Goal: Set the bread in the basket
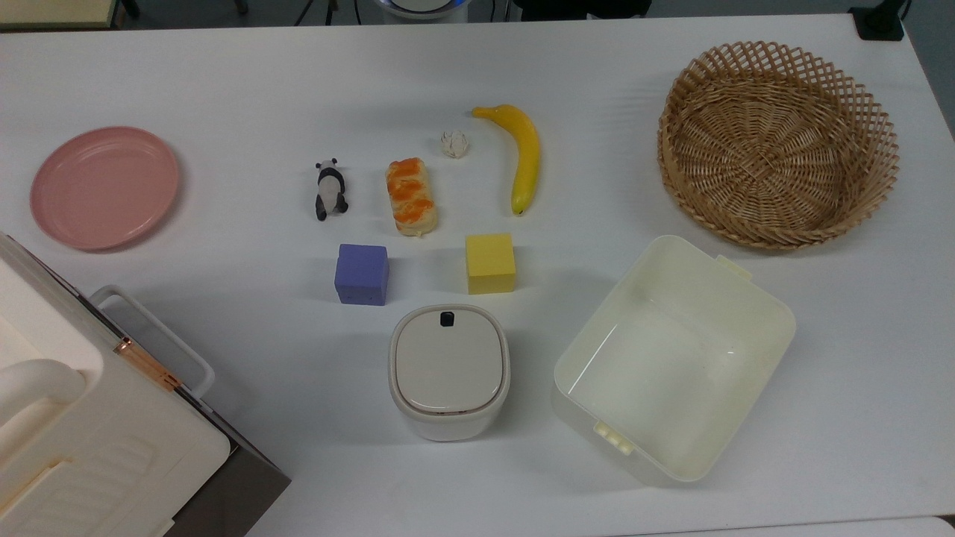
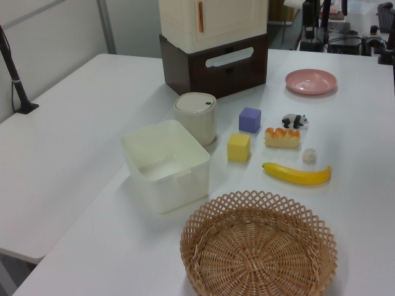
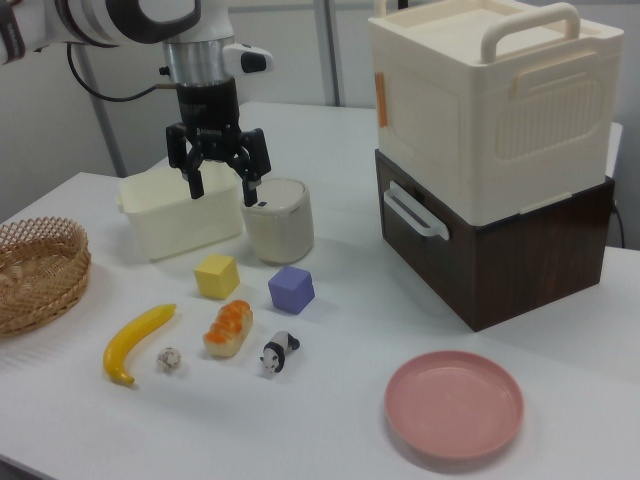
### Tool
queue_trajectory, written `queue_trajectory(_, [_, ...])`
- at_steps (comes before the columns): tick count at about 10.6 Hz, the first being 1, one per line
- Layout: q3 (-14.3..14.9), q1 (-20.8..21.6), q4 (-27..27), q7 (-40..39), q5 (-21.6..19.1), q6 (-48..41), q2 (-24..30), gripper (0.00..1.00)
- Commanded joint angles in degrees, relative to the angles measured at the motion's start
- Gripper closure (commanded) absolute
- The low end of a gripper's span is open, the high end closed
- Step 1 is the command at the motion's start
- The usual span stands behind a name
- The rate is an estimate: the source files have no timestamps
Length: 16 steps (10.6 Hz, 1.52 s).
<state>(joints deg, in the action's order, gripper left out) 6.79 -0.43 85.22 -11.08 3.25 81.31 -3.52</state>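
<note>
One tool [image 3: 217, 178], its two fingers spread wide and holding nothing, is hanging in the air above the lidded white bin [image 3: 278, 219] in the right view, well apart from the bread [image 3: 228, 328]. The bread is lying flat on the white desk [image 1: 224, 74], between the toy panda [image 1: 329, 189] and the banana [image 1: 523, 155] in the top view, with the purple cube [image 1: 362, 274] and the yellow cube [image 1: 490, 262] near its lower end and a small white ball [image 1: 453, 144] near its upper end.

The risks are looking plain. The bread is sitting in a crowd, so a descent slightly off line could be nudging the panda or a cube, or closing on the wrong thing. Its lumpy, glossy top could be letting it slip or twist if gripped off centre.

The basket [image 1: 778, 142] is standing empty at the top view's far right, well apart from the bread, so the carry is looking long and passing over the banana. The open cream tub [image 1: 675, 358], also empty, is lying just beside the basket, and an early release could be dropping the bread there instead. The pink plate [image 1: 104, 186] is bare, and the stacked cream and brown boxes [image 3: 495, 150] are closed.
</note>
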Motion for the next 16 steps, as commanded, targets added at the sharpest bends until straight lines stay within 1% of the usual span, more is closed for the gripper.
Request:
queue_trajectory(1, [0.24,0.96,0.83,0.00,-0.26,-0.54,0.45,0.00])
queue_trajectory(3, [0.16,1.48,0.91,0.00,-0.44,-0.45,0.36,0.00])
queue_trajectory(8, [0.16,8.24,1.35,0.00,-0.35,0.34,-3.15,0.00])
queue_trajectory(9, [0.16,9.12,1.18,0.00,-0.27,0.51,-4.29,0.00])
queue_trajectory(11, [0.16,10.10,2.22,0.27,-0.44,3.84,-5.09,0.00])
queue_trajectory(12, [0.16,10.36,3.45,1.14,-0.44,5.77,-5.09,0.00])
queue_trajectory(15, [0.16,12.29,9.68,1.76,-0.35,12.88,-5.09,0.00])
queue_trajectory(16, [0.16,12.56,12.84,1.76,-0.35,15.69,-5.09,0.00])
